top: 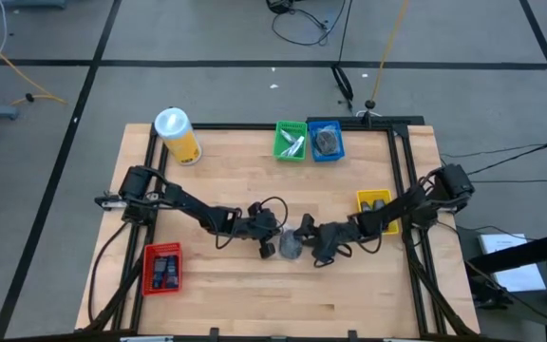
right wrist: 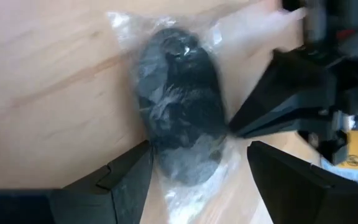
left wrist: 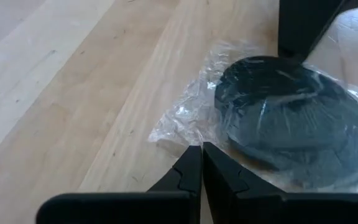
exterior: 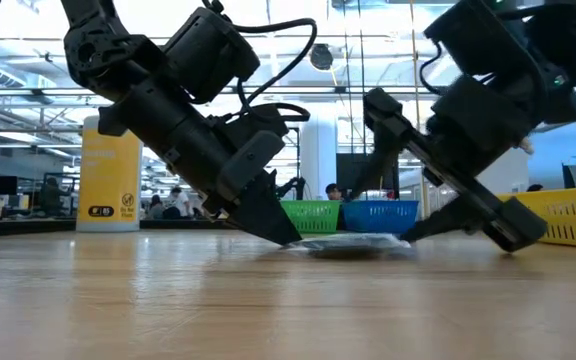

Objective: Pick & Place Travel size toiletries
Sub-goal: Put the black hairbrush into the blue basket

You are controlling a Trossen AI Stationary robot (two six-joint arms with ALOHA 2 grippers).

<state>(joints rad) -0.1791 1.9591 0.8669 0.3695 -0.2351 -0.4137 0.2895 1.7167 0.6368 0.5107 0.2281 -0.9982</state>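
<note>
One toiletry, a round dark-grey disc (top: 291, 245) in crinkled clear wrap, lies flat on the table's middle between the two grippers. It also shows as the disc (left wrist: 291, 118) in the left wrist view and the disc (right wrist: 179, 112) in the right wrist view. My left gripper (left wrist: 201, 152) is shut, and its tips sit at the wrap's edge on the disc's left side. My right gripper (right wrist: 197, 168) is open and slants down from the right. Its two fingers stand on either side of the disc's near end; whether they touch it I cannot tell. My left gripper has its shut fingertips (left wrist: 191, 163) on the loose edge of the clear wrap (left wrist: 180, 134), beside the disc. It slants down from the table's left, tips (exterior: 286, 238) at table level. Whether a layer of wrap is caught between the fingers I cannot tell. The disc lies flat on the table.
A yellow canister (top: 179, 136) with a white lid stands at the far left. A green tray (top: 291, 141) and a blue tray (top: 327, 141) sit at the far edge. A yellow tray (top: 376, 211) is on the right, and a red tray (top: 162, 268) holding dark tubes is near left.
</note>
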